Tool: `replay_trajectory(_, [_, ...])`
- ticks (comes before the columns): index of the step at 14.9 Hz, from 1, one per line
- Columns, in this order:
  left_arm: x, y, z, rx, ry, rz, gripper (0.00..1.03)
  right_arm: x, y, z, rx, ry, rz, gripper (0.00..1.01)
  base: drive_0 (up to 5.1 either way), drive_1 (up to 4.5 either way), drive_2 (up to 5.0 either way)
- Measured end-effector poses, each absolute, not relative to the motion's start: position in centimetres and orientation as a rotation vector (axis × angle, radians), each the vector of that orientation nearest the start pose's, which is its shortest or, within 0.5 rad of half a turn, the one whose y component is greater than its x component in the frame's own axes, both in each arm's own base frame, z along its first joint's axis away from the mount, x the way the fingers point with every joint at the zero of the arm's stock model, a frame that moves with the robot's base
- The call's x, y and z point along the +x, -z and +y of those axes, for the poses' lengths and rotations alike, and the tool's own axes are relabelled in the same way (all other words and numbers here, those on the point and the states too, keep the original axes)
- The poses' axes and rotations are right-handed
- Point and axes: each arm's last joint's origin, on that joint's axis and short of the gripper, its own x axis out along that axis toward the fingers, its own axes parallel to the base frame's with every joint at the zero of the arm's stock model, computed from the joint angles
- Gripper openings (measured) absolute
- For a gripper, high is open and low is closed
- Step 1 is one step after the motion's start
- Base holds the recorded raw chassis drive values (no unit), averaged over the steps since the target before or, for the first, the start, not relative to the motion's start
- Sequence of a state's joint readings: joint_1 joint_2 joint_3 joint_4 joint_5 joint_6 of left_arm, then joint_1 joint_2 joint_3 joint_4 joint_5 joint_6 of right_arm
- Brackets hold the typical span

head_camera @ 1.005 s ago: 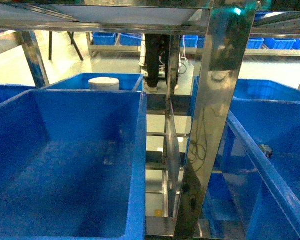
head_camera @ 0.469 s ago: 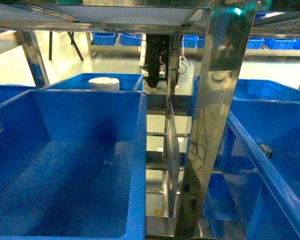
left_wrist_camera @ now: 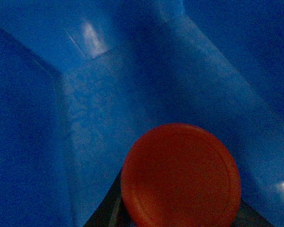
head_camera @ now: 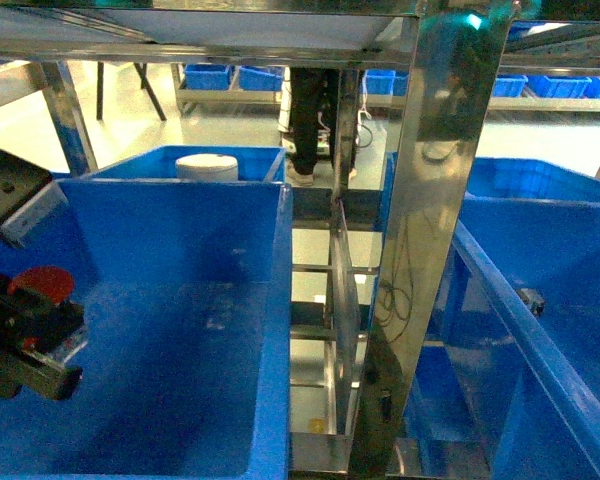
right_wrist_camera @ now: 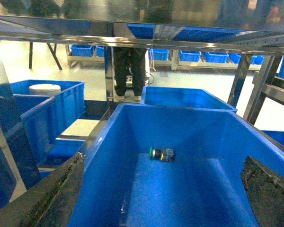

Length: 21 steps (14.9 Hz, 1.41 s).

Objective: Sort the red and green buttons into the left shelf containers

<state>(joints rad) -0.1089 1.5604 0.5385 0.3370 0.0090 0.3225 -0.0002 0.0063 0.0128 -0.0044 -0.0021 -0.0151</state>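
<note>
Your left gripper (head_camera: 35, 330) is clenched on a red button (head_camera: 40, 281), and it hangs inside the big blue bin (head_camera: 275, 300) on the left shelf, close to that bin's left wall. From the left wrist camera the round red cap (left_wrist_camera: 181, 175) fills the lower part of the picture, with the bin's bare blue floor below it and the walls rising on either side; nothing else lies on the floor that you can see there.

Your right gripper (right_wrist_camera: 163, 189) stands wide apart and holds nothing; its two dark fingers (right_wrist_camera: 52, 194) frame another blue bin (right_wrist_camera: 189, 111) on the right side. A second button (right_wrist_camera: 162, 153), with what looks like a green cap, lies on its side on that bin's floor, near the back wall.

You appear to be at the drop-off step for the red one. The next move likely calls for little more than letting go, since the button is already inside the walls. After that the green-capped one looks like the piece to fetch. A white roll (head_camera: 207, 167) sits in the bin behind; leave it alone.
</note>
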Motion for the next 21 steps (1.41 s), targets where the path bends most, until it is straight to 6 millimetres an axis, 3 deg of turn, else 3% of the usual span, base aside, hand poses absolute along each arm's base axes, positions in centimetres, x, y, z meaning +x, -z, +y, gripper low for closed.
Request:
replay_trajectory(10, [27.01,-13.09,-3.54,0.361,0.237,0.655,0.24,9.73,-16.7,0.0,-0.015,-0.002,-0.002,0.98,0.0,0.0,0.0])
replay_trajectory(11, [27.01,-13.09,-3.54,0.361,0.236,0.655,0.3,9.73,-16.7,0.0,-0.015,-0.002,-0.002,0.98,0.0,0.0,0.0])
replay_trajectory(17, [27.03,-13.1,-3.54,0.362,0.236,0.654,0.99,9.73,-16.7,0.0,-0.015,-0.002,-0.002,0.98,0.0,0.0,0.0])
replay_trajectory(21, [26.97,-13.38,-3.71,0.357,0.251,0.667,0.98,9.73,-16.7,0.0,-0.015,-0.002,-0.002,0.98,0.0,0.0,0.0])
